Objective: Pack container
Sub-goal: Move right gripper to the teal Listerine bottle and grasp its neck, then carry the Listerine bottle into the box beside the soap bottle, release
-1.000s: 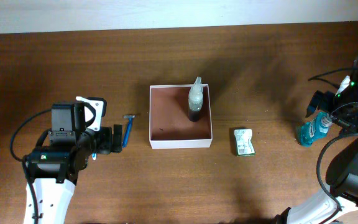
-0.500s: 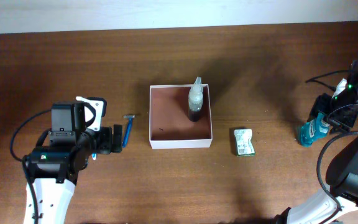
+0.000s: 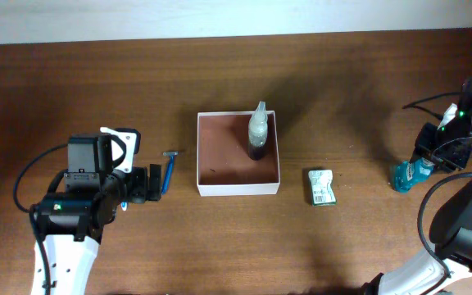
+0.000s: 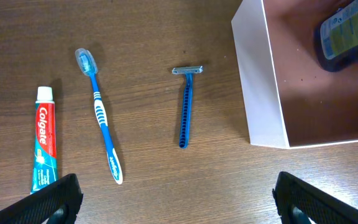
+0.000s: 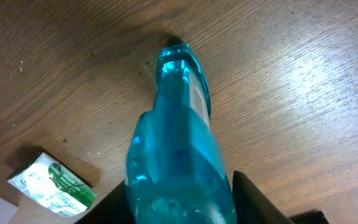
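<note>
Gripping the blue bottle (image 5: 173,155), my right hand (image 5: 178,205) half-closed around it; next, lift it into the container (image 3: 238,190)

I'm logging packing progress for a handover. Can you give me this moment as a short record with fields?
box: open, white walls, reddish-brown inside
in box: one dark bottle, near a corner
outside, left arm's side: razor, toothbrush, toothpaste
outside, right arm's side: green packet, blue bottle
left gripper: open, empty, above the razor
right gripper: closing around the blue bottle
unpacked items: five
</note>
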